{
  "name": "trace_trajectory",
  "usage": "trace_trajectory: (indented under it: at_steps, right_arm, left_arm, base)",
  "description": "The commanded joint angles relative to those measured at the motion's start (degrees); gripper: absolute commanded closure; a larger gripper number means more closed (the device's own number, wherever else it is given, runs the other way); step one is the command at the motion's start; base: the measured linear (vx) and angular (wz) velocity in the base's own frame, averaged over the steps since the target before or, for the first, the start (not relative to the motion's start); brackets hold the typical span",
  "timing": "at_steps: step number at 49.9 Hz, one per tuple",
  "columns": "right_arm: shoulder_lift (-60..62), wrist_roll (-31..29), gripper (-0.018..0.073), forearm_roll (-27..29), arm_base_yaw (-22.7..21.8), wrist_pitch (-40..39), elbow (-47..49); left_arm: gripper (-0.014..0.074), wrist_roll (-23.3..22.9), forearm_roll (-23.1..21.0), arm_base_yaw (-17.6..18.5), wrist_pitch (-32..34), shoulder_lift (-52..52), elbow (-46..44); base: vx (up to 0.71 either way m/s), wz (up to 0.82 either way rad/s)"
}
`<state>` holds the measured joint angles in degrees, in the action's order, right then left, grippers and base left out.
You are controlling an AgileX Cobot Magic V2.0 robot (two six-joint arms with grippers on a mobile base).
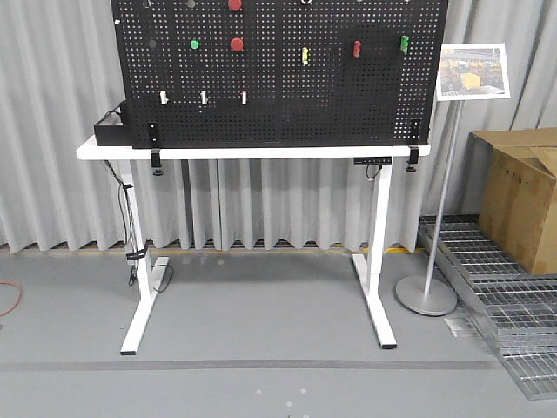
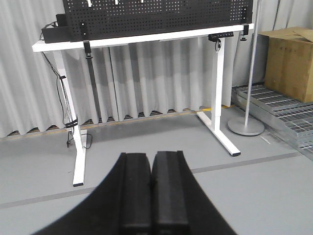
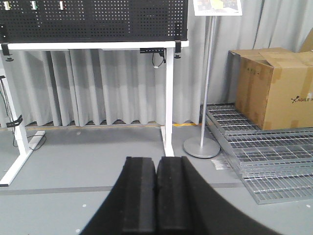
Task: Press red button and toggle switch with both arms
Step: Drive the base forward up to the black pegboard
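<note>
Front view: the black pegboard (image 1: 287, 104) is standing upright on the white table (image 1: 261, 151). The red button (image 1: 237, 43) is sitting in the board's upper left part, just right of the green button (image 1: 194, 44). A second red disc (image 1: 235, 4) is showing straight above it, cut by the top edge. Three white toggle switches (image 1: 204, 97) are lining up in a row lower on the board, below the buttons. Further right, a yellow switch (image 1: 305, 55), a red switch (image 1: 356, 48) and a green switch (image 1: 404, 43) are sitting side by side, well apart from each other. A black box (image 1: 109, 131) is lying on the table's left end, and a sign stand (image 1: 435, 218) and a cardboard box (image 1: 522, 192) are standing to the right.

Left wrist view: the left gripper (image 2: 152, 166) is filling the bottom centre, its two fingers (image 2: 135, 191) pressing flat against each other with nothing between them. It is hanging over the grey floor (image 2: 254, 186), well short of the table. Only the board's lowest rows, with the white toggle switches, are showing at the top.

Right wrist view: the right gripper (image 3: 156, 169) is likewise showing its fingers (image 3: 172, 196) closed together and holding nothing. It is pointing toward the table's right leg, with the sign stand and cardboard box off to the right.
</note>
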<state>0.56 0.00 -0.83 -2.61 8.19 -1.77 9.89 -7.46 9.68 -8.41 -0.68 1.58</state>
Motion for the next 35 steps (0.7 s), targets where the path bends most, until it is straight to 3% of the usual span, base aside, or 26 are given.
trace_trajectory:
  at_steps: [1, 35]
  right_arm:
    - [0.99, 0.0, 0.0562, -0.47, -0.38, -4.35, -0.64]
    - [0.99, 0.0, 0.0562, -0.47, -0.38, -4.35, -0.64]
  left_arm:
    - [0.0594, -0.48, -0.25, -0.03, 4.8, -0.91, 2.01]
    - [0.0594, -0.48, -0.25, -0.03, 4.8, -0.91, 2.01]
  base:
    - [0.0, 0.0]
    - [0.01, 0.0]
